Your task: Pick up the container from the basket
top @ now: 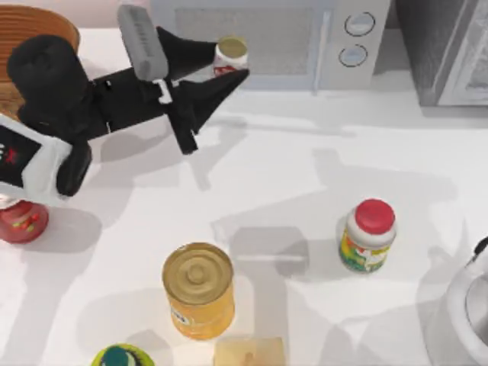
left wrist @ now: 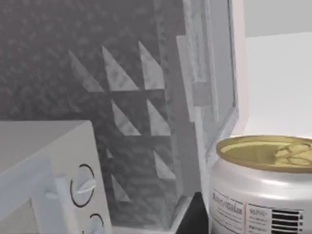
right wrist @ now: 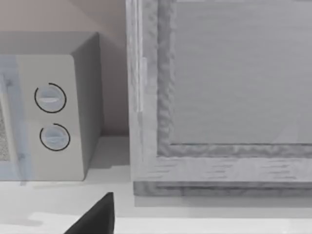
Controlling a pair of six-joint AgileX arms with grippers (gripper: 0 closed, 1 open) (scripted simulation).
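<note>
My left tool is clenched on the container, one dark finger on either side of it, held up off the tabletop just in front of the microwave. The container is already out of the basket, which sits at the far left corner, partly hidden behind my left arm. In the left wrist view the container sits close up: olive-gold pull-tab top, whitish body with printed label.

My right arm is parked at the right edge; I cannot tell its tool's state.

Risks, my judgement: the grip looks to sit near the fingertips, so a quick swing could let the small round body roll or slip out. The container is close to the microwave front, so pushing further forward could knock it there. A drop could send it down among the yellow can and red-lidded jar below, toppling one.
</note>
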